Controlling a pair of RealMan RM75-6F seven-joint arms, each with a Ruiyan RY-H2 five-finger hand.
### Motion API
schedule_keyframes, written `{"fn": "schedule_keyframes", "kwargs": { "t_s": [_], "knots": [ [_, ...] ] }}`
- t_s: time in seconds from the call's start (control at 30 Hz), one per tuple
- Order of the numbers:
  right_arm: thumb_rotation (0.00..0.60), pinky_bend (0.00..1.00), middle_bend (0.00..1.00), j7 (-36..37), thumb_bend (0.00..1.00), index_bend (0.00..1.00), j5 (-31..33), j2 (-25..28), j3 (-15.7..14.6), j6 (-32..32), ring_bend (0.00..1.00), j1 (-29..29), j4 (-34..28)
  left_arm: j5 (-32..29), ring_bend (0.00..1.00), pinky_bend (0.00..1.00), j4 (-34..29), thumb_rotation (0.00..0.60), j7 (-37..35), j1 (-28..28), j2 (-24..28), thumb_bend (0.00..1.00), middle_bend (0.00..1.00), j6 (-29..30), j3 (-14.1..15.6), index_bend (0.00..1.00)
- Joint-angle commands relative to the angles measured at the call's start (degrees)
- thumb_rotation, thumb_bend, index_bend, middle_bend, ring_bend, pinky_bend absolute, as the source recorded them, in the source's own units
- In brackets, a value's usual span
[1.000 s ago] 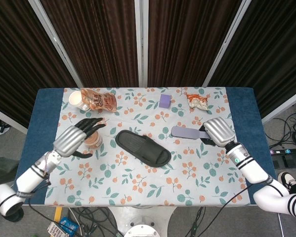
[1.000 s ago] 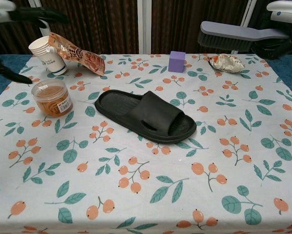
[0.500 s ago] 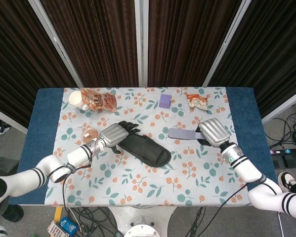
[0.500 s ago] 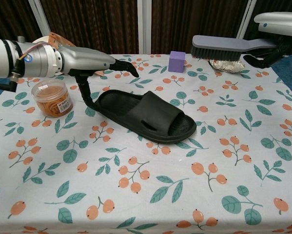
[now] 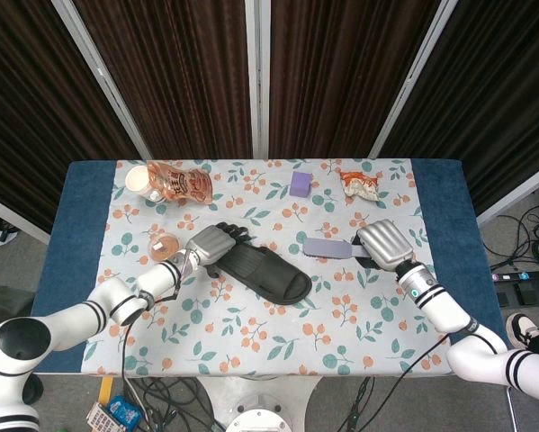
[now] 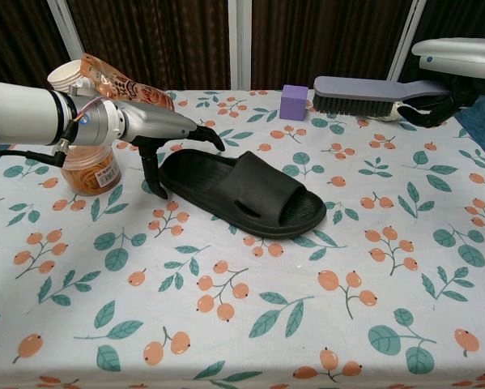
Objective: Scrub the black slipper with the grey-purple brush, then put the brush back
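Observation:
The black slipper [image 5: 262, 273] [image 6: 242, 191] lies at the middle of the table, heel to the left. My left hand [image 5: 217, 241] [image 6: 157, 128] is at that heel: its fingers [image 6: 203, 134] reach over the heel rim and the thumb points down beside it at the cloth. It holds nothing. My right hand [image 5: 386, 245] [image 6: 459, 55] grips the handle of the grey-purple brush [image 5: 327, 247] [image 6: 372, 87]. The brush hangs level in the air, bristles down, to the right of the slipper's toe and apart from it.
A jar of rubber bands [image 5: 166, 245] [image 6: 87, 166] stands just left of my left hand. Paper cups [image 5: 137, 178] and an orange snack bag [image 5: 181, 183] [image 6: 125, 85] sit at the back left. A purple block [image 5: 300, 184] [image 6: 293, 102] and a crumpled wrapper [image 5: 361, 184] lie at the back.
My left hand has swung from above the jar over to the slipper's heel and come down on it. My right hand has carried the brush left and lower, nearer the slipper.

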Motion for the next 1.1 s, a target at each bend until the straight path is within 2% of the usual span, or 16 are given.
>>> {"fn": "schedule_keyframes", "kwargs": {
  "t_s": [0.03,0.3,0.53,0.93,1.1],
  "knots": [
    [0.6,1.0,1.0,0.0,0.47,1.0,-0.2,-0.5,-0.2,-0.3,1.0,0.1,0.4,-0.7,0.13,0.15,1.4,0.6,-0.6,-0.1,-1.1,0.23,0.26,0.7,0.0,0.24],
    [0.6,1.0,1.0,-0.5,0.47,1.0,-1.6,-4.3,-1.2,-1.8,1.0,1.2,2.7,-0.7,0.27,0.24,3.5,0.6,-1.5,-0.3,-2.5,0.27,0.42,2.3,0.9,0.38],
    [0.6,1.0,1.0,-1.9,0.47,1.0,-4.2,-10.1,-1.6,-2.0,1.0,3.1,7.2,-0.8,0.27,0.24,3.8,0.6,-2.0,-0.6,-2.6,0.27,0.43,2.8,1.5,0.39],
    [0.6,1.0,1.0,-8.2,0.47,1.0,-5.9,-20.6,-1.3,-1.4,1.0,6.0,19.1,-1.4,0.27,0.24,2.8,0.6,-0.8,-1.0,-2.3,0.27,0.43,3.7,1.9,0.39],
    [0.6,1.0,1.0,-9.8,0.47,1.0,-8.1,-21.0,-4.3,-3.0,1.0,6.5,19.1,-1.9,0.27,0.24,2.3,0.6,-0.1,-0.9,-1.9,0.27,0.43,4.2,1.9,0.39]
  ]
}}
